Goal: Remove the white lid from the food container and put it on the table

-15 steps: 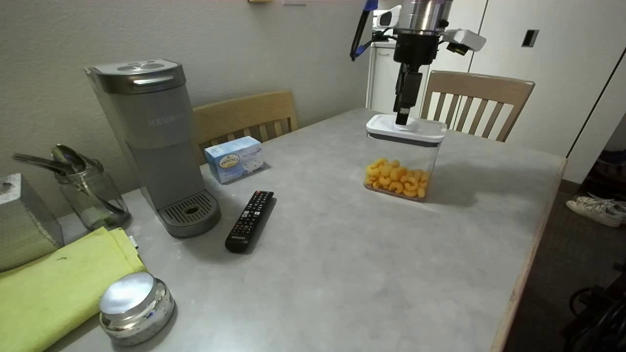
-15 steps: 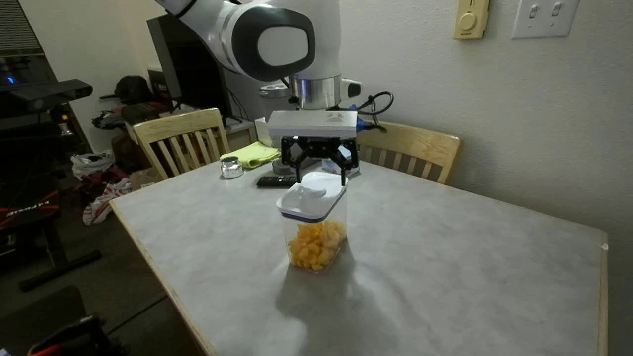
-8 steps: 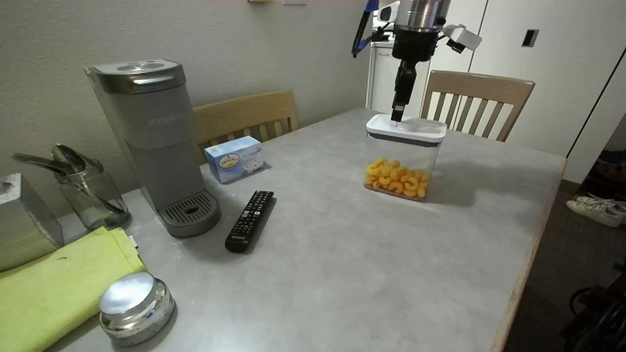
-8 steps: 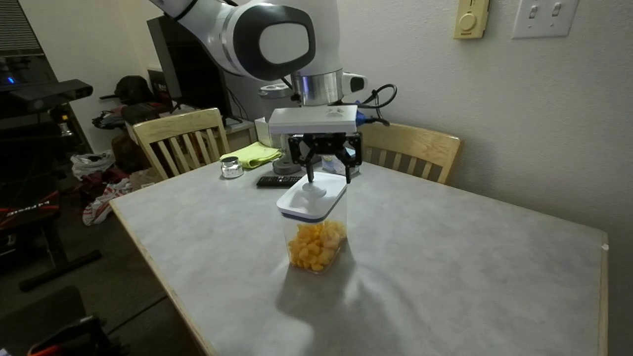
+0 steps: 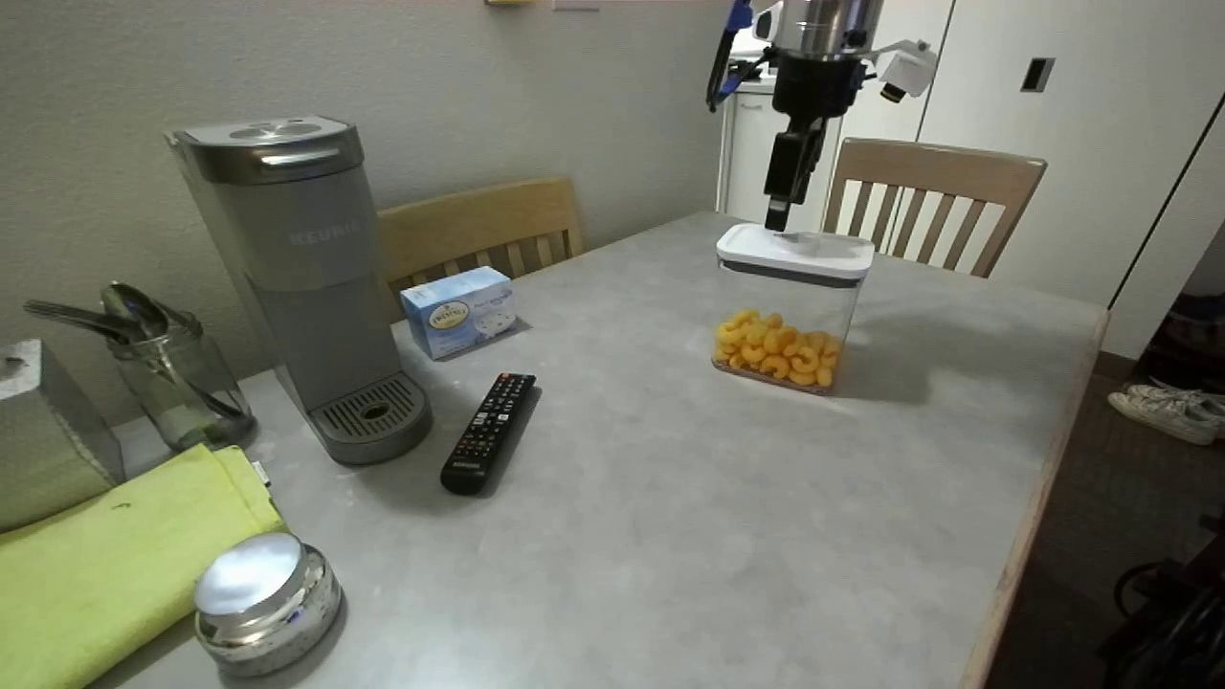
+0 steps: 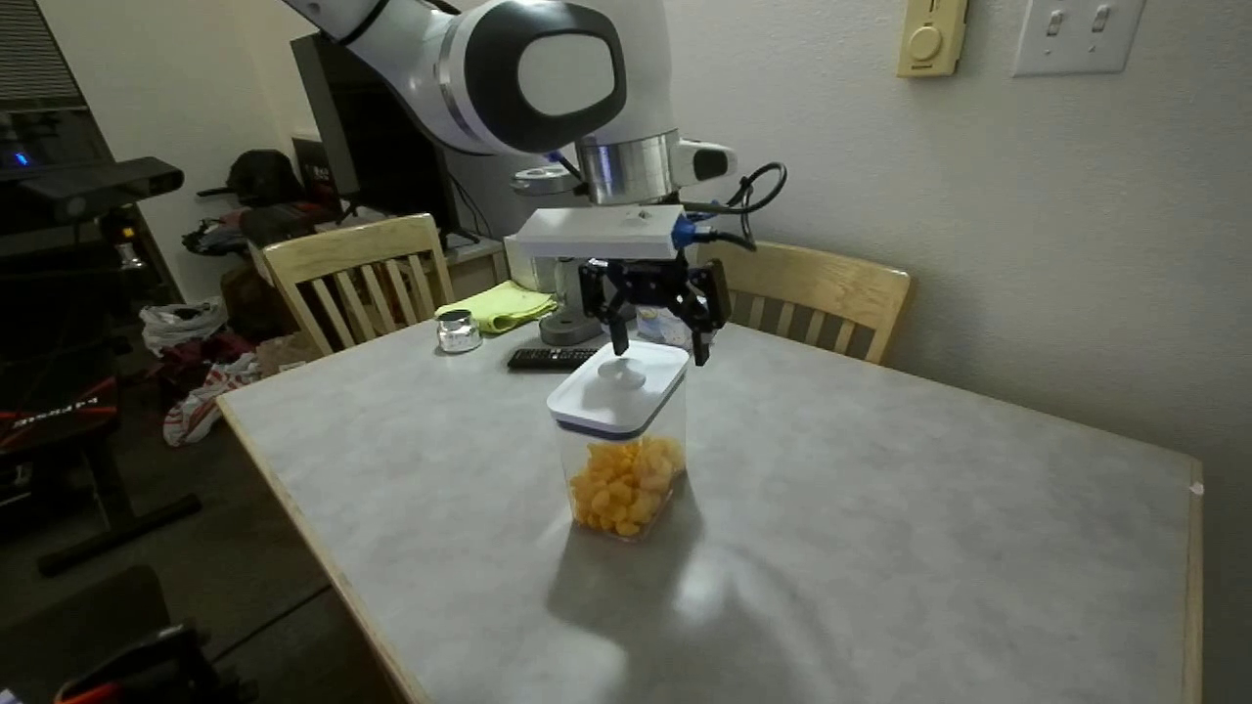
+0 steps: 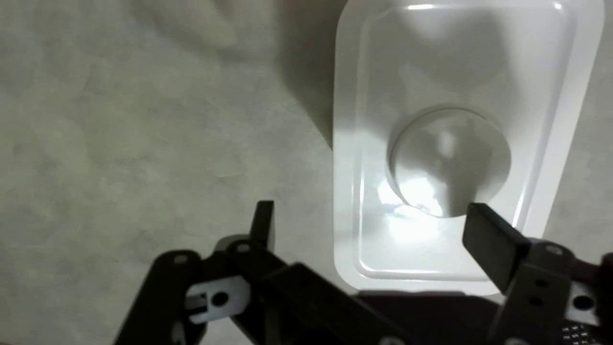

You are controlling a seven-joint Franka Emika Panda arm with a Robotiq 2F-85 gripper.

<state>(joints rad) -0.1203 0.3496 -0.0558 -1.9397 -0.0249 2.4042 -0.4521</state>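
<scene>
The white lid (image 5: 828, 252) (image 6: 597, 401) lies flat on the clear food container (image 5: 785, 295) (image 6: 668, 416), with orange food inside. The container stands upright on the pale grey table (image 5: 670, 517) (image 6: 880, 508). The lid has a low round knob (image 6: 621, 373), which shows large in the wrist view (image 7: 452, 158). My gripper (image 5: 776, 224) (image 6: 661, 353) is open and empty just above the lid's far end. In the wrist view the gripper (image 7: 371, 215) has its right finger over the lid by the knob's edge; its left finger is over the table beside the lid.
A coffee machine (image 5: 297, 287), a light-blue box (image 5: 459, 311) and a black remote (image 5: 489, 433) stand or lie on the table. A yellow cloth (image 5: 124, 565), a silver jar (image 5: 268, 603) and a glass jar of cutlery (image 5: 182, 383) are farther along.
My open gripper has risen slightly, turned, and moved off the knob towards the wall side of the lid. The lid and container have not moved.
</scene>
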